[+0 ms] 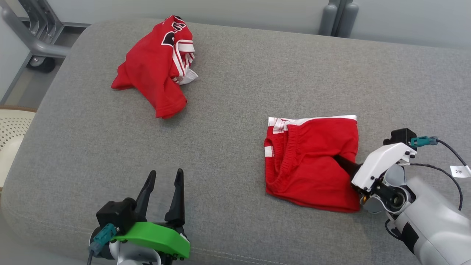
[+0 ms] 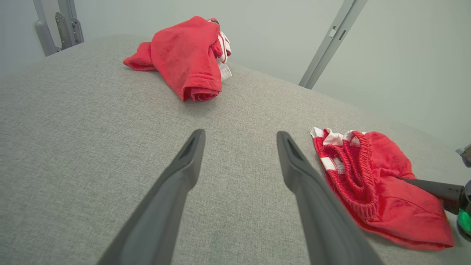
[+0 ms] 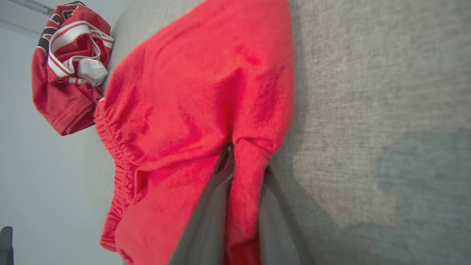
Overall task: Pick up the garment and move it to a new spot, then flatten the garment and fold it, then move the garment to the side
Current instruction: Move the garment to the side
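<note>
Red shorts (image 1: 312,162): folded into a compact pad with white trim, lying flat on the right part of the grey cushion (image 1: 235,92), well apart from the other piece.
Right end effector (image 1: 340,161): narrowed onto a ridge of the shorts' cloth at their right edge; the fabric stands pinched between the two dark fingers (image 3: 206,221).
Left end effector (image 1: 165,173): spread wide, holding nothing, over bare cushion near the front edge.
Red jersey (image 1: 154,70): crumpled heap at the far left, untouched.
Handling: light, limp knit; likely to sag and unfold if lifted by one layer.
Hold: best taken through all layers at the folded edge, kept low and carried gently sideways.
</note>
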Robot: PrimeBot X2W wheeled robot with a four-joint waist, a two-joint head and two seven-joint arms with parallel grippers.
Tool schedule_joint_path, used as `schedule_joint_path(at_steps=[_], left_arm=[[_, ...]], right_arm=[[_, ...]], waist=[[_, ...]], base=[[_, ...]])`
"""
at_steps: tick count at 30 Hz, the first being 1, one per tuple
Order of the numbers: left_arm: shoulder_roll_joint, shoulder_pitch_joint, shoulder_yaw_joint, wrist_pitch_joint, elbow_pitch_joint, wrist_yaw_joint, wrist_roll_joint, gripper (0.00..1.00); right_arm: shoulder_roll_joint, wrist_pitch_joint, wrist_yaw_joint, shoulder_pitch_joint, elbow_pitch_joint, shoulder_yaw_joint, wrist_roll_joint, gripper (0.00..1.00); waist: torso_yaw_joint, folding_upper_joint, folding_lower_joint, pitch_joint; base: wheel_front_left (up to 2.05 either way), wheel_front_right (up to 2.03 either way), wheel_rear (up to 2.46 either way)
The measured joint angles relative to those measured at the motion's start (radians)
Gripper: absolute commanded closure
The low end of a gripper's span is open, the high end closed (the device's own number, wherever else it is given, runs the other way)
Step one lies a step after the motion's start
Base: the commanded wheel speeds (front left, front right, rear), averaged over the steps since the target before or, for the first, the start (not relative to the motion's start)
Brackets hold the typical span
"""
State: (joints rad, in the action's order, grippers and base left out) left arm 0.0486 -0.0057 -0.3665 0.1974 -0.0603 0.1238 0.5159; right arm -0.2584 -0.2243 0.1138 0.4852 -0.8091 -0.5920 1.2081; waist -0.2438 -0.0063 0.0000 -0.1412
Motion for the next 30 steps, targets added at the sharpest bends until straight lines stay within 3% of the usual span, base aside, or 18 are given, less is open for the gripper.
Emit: schedule_joint_path(at_steps=[8,30], left_arm=[[0.000,0.001,0.031,0.002,0.003,0.000,-0.002,0.00],[0.000,-0.012,0.005,-0.005,0.105,0.000,-0.048,0.00]], right_arm=[[-0.015,0.000,0.000,0.026,0.001,-0.014,-0.018,1.00],[-0.253,-0.007,0.000,0.201,0.000,-0.038,-0.160,1.00]], waist=[[0.021,0.0000,0.0000,-0.004],[0.155,0.0000,0.0000,-0.053]], base=[[0.00,0.00,0.00],[0.00,0.00,0.00]])
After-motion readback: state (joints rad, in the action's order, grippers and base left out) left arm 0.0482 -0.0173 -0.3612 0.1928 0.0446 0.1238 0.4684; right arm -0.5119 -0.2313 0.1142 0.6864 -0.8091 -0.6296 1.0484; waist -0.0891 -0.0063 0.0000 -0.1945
